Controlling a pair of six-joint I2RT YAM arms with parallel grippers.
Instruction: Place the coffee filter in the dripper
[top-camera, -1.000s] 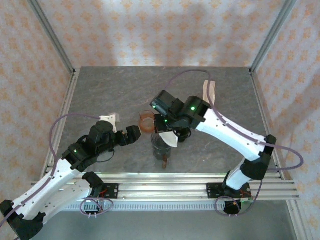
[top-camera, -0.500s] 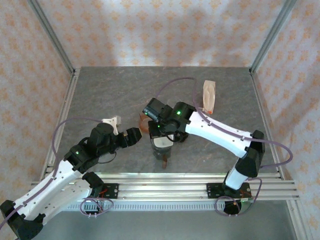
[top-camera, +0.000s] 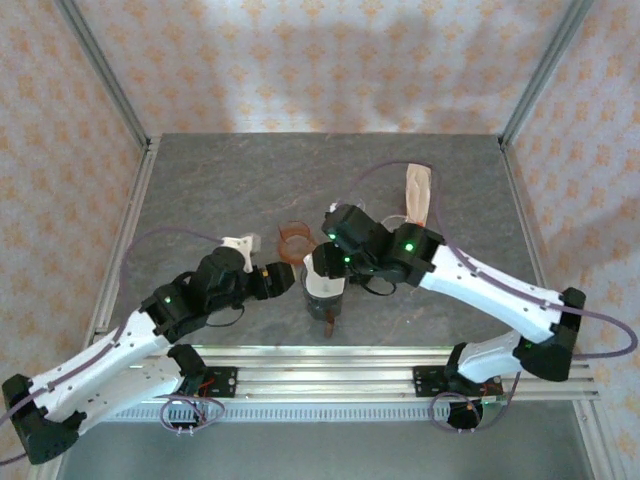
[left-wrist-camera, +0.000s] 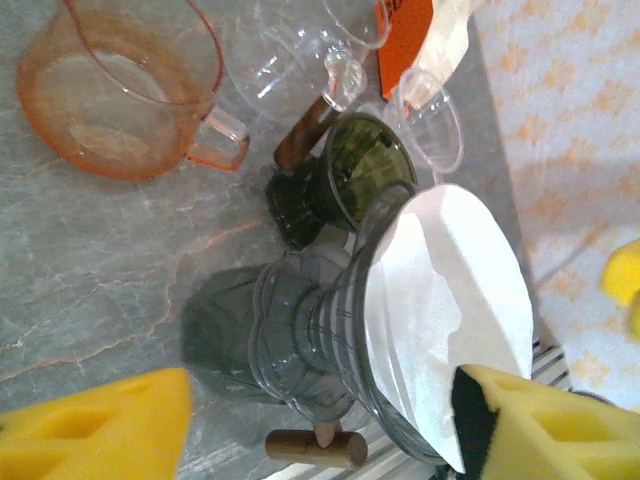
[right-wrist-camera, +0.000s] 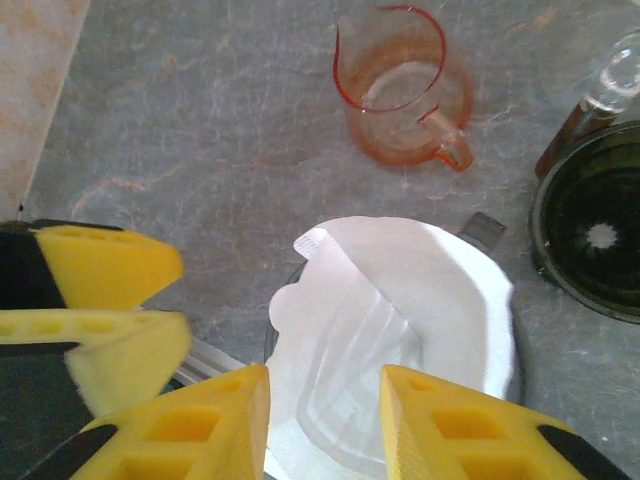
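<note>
Inside the dripper (left-wrist-camera: 300, 335) on the tabletop (top-camera: 200, 180) the filter (right-wrist-camera: 420, 280) sits, one flap sagging inward; my right pincer (right-wrist-camera: 322, 385) hangs just above, jaws apart, gripping nothing, and my left pincer (left-wrist-camera: 310, 400) flanks the dripper wide apart, I judge to steady it

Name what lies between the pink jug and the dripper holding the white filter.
Nothing: in the right wrist view, bare grey table separates the pink jug from the dripper.

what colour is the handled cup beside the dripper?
Translucent pinkish-orange. The cup shows best in the right wrist view.
</note>
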